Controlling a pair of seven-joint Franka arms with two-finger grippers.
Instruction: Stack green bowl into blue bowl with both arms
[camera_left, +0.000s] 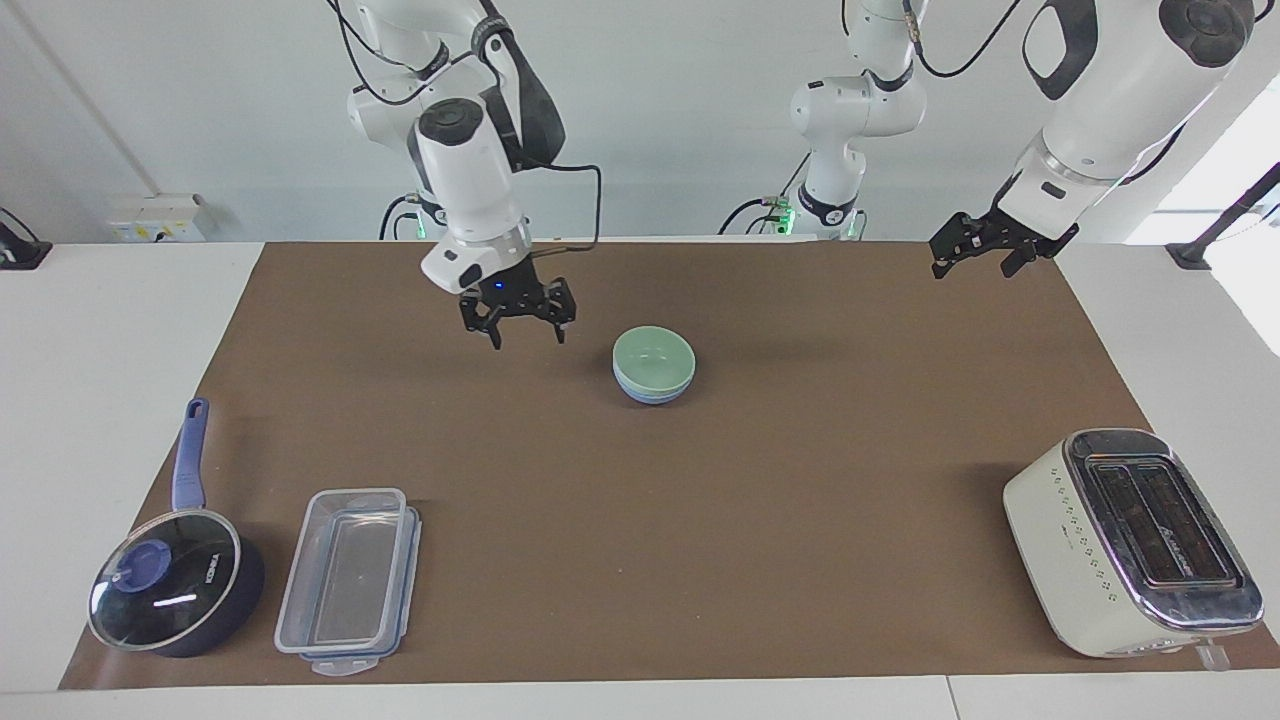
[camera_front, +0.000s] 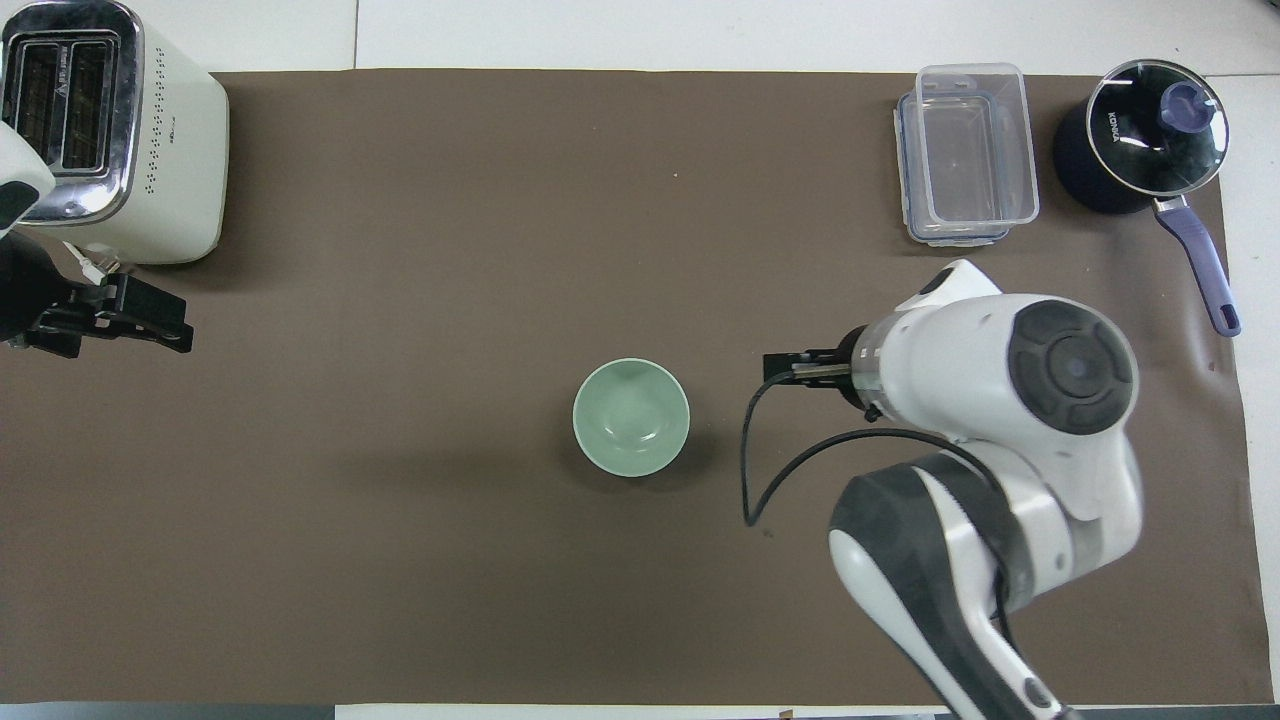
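1. The green bowl (camera_left: 654, 355) sits nested inside the blue bowl (camera_left: 650, 393), near the middle of the brown mat (camera_left: 700, 560) on the worktop (camera_left: 100, 330); only a thin blue edge shows beneath the green rim in the facing view.
2. From overhead, the green bowl (camera_front: 631, 416) hides the blue one completely.
3. The right gripper (camera_left: 525, 335) hangs in the air above the mat, beside the stacked bowls toward the right arm's end of the worktop and clear of them. Its fingers (camera_left: 495, 335) stand wide apart and hold nothing.
4. The left gripper (camera_left: 985, 250) hovers above the mat's edge, well apart from the bowls toward the left arm's end. Its fingers are spread wide and empty; this arm waits.
5. Farther from the robots than the bowls, a cream toaster (camera_left: 1130, 540) stands at the left arm's end.
6. Also farther from the robots than the bowls, toward the right arm's end, lies a clear plastic container (camera_left: 348, 580), and just beside it a dark saucepan (camera_left: 175, 585) with a glass lid.
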